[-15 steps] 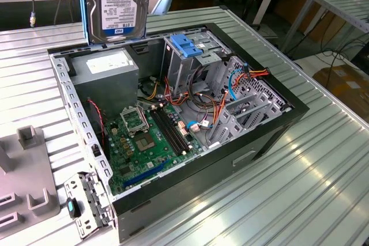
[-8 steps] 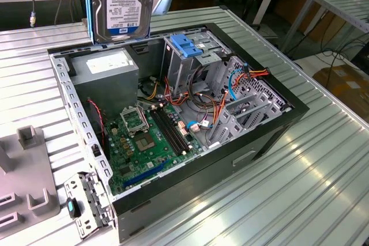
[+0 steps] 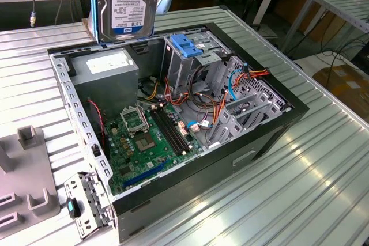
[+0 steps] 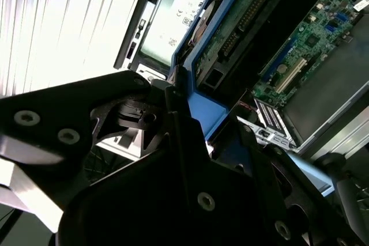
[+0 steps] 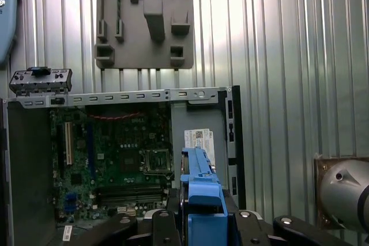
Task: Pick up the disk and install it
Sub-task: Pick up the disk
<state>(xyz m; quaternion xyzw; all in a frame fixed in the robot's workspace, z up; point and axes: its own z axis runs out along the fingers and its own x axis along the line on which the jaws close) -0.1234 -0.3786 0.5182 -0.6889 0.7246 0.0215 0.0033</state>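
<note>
The disk [image 3: 128, 4] hangs upright above the back edge of the open computer case [image 3: 277, 125], its labelled grey face toward the exterior camera and a bright blue bracket along its sides. In both wrist views my gripper [image 5: 199, 223] is shut on the disk [image 5: 199, 191], with black fingers [image 5: 167, 226] on either side of the blue bracket. The second wrist view shows the disk's [image 4: 248, 15] green circuit-board underside running away from my gripper [image 4: 187, 113]. The metal drive cage [image 3: 196, 67], topped by a wide blue plate [image 3: 187, 44], stands inside the case on the disk's side toward the exterior view's right.
Inside the case lie the motherboard [image 3: 150, 136], a grey power supply [image 3: 109, 67] and bundles of red, orange and blue cables [image 3: 230, 84]. A grey fixture plate [image 3: 29, 182] sits on the ribbed metal table [image 3: 300, 200] at the exterior view's left.
</note>
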